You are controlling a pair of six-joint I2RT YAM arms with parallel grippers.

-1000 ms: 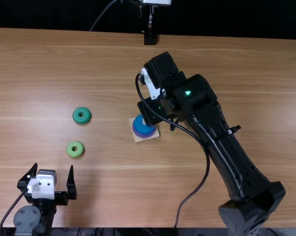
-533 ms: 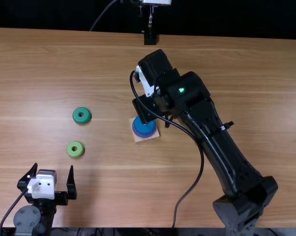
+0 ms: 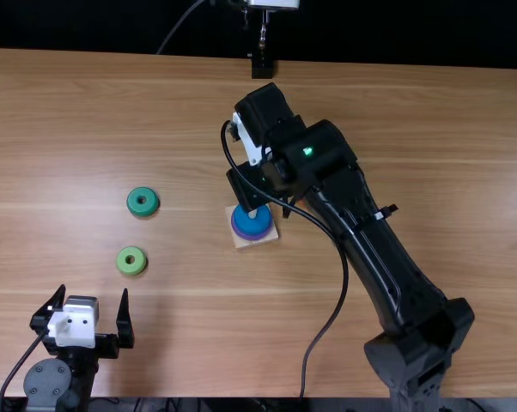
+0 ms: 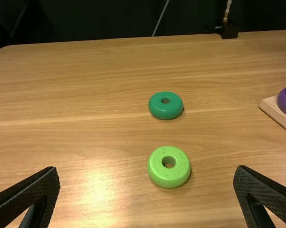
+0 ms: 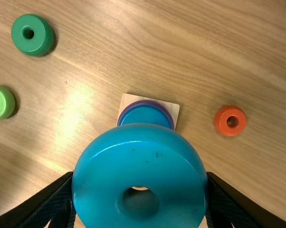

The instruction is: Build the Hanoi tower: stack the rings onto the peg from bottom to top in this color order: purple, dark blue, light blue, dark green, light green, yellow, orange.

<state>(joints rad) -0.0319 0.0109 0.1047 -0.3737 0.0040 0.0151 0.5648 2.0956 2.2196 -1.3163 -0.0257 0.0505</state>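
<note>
Near the middle of the table (image 3: 430,137), I have the wooden base (image 3: 242,244) carrying the purple ring (image 3: 253,238), with the dark blue ring (image 3: 252,223) on top of it. Close to that stack, my right end effector (image 3: 249,184) grips the light blue ring (image 5: 140,164) between its fingers. My left end effector (image 3: 94,294) sits released and spread at the near edge. Beyond it I see the light green ring (image 3: 131,251) and, farther off, the dark green ring (image 3: 141,211). The orange ring (image 5: 223,121) lies across the base from both greens.
</note>
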